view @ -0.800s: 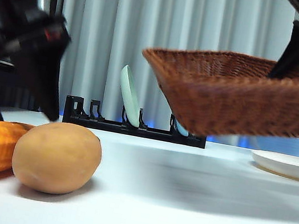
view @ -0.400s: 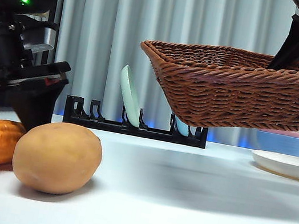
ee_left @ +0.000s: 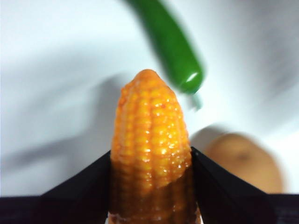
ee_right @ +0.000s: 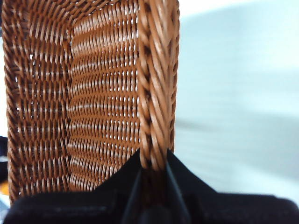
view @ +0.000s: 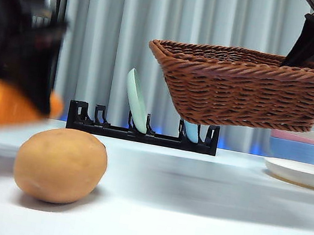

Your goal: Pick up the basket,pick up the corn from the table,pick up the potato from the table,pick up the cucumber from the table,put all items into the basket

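My left gripper is shut on the bumpy orange corn, which hangs off the table at the far left of the front view as a blurred orange shape. The tan potato rests on the white table below it. A green cucumber lies on the table beyond the corn, with the potato beside it. My right gripper is shut on the braided rim of the brown wicker basket, held in the air at the upper right.
A black dish rack with a pale green plate stands at the back. A white plate and stacked bowls sit at the right.
The left gripper closed on the corn and lifted it off the table. The basket levelled out and steadied; the potato stayed put.
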`<state>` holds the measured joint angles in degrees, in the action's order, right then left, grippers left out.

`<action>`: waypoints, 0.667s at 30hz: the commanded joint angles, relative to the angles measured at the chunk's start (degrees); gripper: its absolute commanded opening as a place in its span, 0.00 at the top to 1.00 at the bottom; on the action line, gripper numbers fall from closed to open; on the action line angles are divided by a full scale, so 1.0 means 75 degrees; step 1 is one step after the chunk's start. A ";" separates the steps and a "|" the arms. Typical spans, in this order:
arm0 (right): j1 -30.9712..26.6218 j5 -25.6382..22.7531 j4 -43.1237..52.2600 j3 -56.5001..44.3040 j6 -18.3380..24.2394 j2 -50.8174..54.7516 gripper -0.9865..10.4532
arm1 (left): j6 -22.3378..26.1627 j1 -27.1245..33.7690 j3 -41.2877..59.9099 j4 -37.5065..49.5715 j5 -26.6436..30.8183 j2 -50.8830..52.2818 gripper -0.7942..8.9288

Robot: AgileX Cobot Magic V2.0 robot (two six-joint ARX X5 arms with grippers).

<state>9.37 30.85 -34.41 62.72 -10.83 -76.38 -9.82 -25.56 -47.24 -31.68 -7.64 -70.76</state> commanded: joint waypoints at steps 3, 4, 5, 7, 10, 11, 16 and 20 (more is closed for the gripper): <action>0.0408 0.0105 0.0131 0.0064 -0.0443 -0.0070 0.92 | -0.0274 -0.0079 -0.1361 -0.0032 -0.0026 0.1309 0.93; 0.0513 0.0102 0.0131 0.0064 -0.0484 -0.0079 0.92 | -0.0341 -0.0152 -0.1623 0.0108 -0.0041 0.1437 0.93; 0.0627 0.0102 0.0137 0.0064 -0.0527 -0.0090 0.92 | -0.0344 -0.0256 -0.1926 0.0289 -0.0038 0.1518 0.93; 0.0819 0.0102 0.0198 0.0064 -0.0650 -0.0096 0.92 | -0.0338 -0.0481 -0.2463 0.0484 -0.0003 0.1512 0.93; 0.1137 0.0102 0.0373 0.0064 -0.0874 -0.0096 0.92 | -0.0341 -0.0764 -0.3054 0.0571 0.0029 0.1157 0.93; 0.1236 0.0102 0.0423 0.0064 -0.0933 -0.0096 0.92 | -0.0347 -0.0842 -0.3174 0.0565 0.0023 0.0988 0.93; 0.1614 0.0090 0.0487 0.0064 -0.1052 -0.0096 0.92 | -0.0353 -0.1279 -0.3279 0.0629 0.0020 -0.0047 0.93; 0.1813 0.0093 0.0560 0.0064 -0.1244 -0.0096 0.92 | -0.0344 -0.1632 -0.3279 0.0629 0.0044 -0.0886 0.93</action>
<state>22.83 30.94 -31.48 62.72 -18.74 -76.86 -12.10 -37.30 -72.16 -27.40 -7.42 -77.03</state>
